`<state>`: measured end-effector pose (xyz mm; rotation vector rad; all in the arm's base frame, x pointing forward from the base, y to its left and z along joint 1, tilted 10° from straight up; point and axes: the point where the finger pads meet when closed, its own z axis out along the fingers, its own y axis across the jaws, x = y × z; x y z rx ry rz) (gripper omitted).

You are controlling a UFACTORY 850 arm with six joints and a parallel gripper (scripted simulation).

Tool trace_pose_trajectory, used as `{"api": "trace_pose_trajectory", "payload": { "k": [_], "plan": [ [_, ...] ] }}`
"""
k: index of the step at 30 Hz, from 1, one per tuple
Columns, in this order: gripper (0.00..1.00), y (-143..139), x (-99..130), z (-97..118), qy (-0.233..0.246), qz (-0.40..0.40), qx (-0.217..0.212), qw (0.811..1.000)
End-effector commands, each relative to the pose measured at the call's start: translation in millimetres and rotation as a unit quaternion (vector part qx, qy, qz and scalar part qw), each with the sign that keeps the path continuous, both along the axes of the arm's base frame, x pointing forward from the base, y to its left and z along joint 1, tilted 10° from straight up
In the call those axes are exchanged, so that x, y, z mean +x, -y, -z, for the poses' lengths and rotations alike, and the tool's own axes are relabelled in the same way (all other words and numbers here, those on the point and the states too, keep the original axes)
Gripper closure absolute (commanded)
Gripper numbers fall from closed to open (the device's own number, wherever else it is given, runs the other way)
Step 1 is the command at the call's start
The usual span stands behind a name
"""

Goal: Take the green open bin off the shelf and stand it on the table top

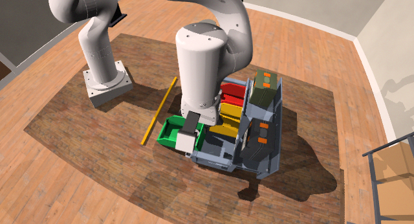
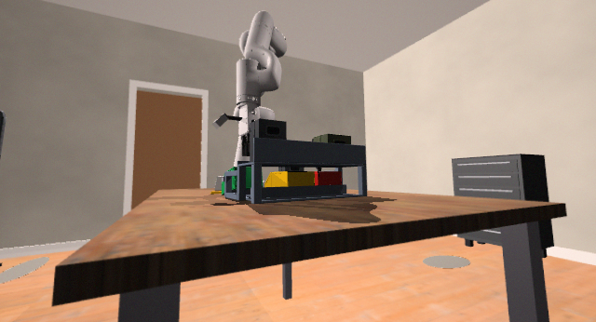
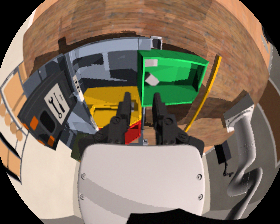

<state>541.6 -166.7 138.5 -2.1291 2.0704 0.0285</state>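
We start with the table [image 1: 81,146], which fills most of the top view, and the arm [image 1: 200,72] that reaches down at its centre. Right of centre stands the grey shelf [image 1: 210,159], with 2 closed cases on its top board: an olive case [image 1: 264,88] and a dark case [image 1: 260,140]. The red bin [image 1: 233,89] and the yellow bin [image 1: 231,111] sit inside the shelf.

The green bin [image 1: 169,133] lies in the lower middle of the top view, at the shelf's left end, jutting well out of its front toward the yellow stick [image 1: 159,111]. We cannot tell whether its base rests on the shelf or the table.

We judge the bin to be light, stiff, smooth plastic. It will slide easily and tip if lifted by 1 edge, spilling its parts. A side or rear wall is the best hold, and we would keep it level.

The gripper [image 3: 143,111] hangs at the bin's shelf-side end. Its jaws stand partly apart and are clamped on nothing.

2 small white parts show inside the bin.

We find no readable writing. Only a tool symbol shows on the dark case.
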Motion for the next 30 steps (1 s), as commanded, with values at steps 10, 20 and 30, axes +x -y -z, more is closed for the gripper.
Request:
{"api": "trace_pose_trajectory", "payload": {
  "k": [10, 20, 30],
  "plan": [
    [0.67, -1.0, 1.6, 9.0, 0.001, 0.000, 0.000, 1.000],
    [0.67, -1.0, 1.6, 9.0, 0.001, 0.000, 0.000, 1.000],
    [0.67, -2.3, 2.4, 18.8, 0.001, 0.000, 0.000, 1.000]
  ]
}}
